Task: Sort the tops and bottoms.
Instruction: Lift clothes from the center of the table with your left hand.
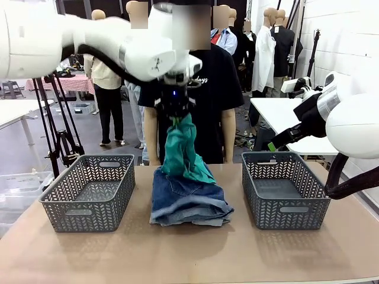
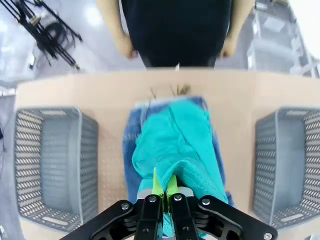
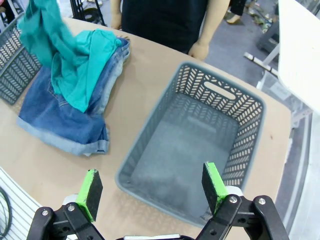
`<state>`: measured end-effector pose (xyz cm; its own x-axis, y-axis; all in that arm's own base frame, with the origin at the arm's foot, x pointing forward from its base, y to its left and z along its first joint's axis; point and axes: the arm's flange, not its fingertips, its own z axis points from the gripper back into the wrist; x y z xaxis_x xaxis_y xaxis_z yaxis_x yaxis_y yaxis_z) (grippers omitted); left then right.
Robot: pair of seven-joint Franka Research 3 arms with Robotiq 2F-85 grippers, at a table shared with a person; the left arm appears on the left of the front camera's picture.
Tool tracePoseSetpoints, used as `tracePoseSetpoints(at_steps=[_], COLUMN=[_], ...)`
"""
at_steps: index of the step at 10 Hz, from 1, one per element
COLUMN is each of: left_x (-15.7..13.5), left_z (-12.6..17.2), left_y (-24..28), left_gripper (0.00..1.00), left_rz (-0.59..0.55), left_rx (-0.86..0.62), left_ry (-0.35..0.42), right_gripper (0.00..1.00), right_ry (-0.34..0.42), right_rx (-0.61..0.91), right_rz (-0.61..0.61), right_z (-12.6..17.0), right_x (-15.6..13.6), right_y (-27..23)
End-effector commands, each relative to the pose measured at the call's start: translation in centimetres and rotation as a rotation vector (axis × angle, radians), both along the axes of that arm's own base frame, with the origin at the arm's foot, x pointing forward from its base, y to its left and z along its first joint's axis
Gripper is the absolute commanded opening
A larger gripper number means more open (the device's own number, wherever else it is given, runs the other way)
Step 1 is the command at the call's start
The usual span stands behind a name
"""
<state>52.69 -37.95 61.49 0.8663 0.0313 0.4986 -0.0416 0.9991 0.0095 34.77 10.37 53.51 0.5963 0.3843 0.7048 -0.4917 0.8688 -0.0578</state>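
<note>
Teal-green soft top (image 1: pixel 185 151), centre frame: its upper end is pinched between the pressed-together green pads of the left gripper (image 2: pixel 164 182). Its lower end is draped over the folded blue denim shorts pile (image 1: pixel 189 204) at mid-table, hiding the pile's far part, so the number of pairs cannot be told. Two grey lattice plastic baskets, left basket (image 1: pixel 83 210) and right basket (image 1: pixel 284 210), flank the pile with bare floors showing; the right wrist view adds the right gripper (image 3: pixel 151 186), pads spread wide, above the right basket.
</note>
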Motion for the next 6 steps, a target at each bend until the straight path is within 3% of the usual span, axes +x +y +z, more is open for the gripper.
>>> tracePoseSetpoints(at_steps=[1,3,4,5,6], left_x=[0.8,1.3,1.1,0.6,-0.4], left_z=[4.8,12.0,13.9,14.6,12.3], left_y=[-1.1,-1.4,-1.5,-1.4,0.5], left_gripper=[0.0,0.0,0.0,0.0,0.0], left_rz=[0.005,0.0,0.002,-0.001,0.009], left_rx=[0.021,-0.005,-0.008,-0.006,-0.033], left_ry=[-0.105,-0.183,-0.217,-0.224,-0.194], right_gripper=[1.0,1.0,1.0,1.0,1.0], right_ry=[0.0,0.0,0.0,0.0,0.0], right_rx=[0.006,0.006,0.006,0.006,0.006], right_rz=[0.006,0.006,0.006,0.006,0.006], right_z=[-0.1,-0.1,-0.1,-0.1,-0.1], right_x=[0.1,0.1,0.1,0.1,0.1], right_y=[-0.1,-0.1,-0.1,-0.1,-0.1])
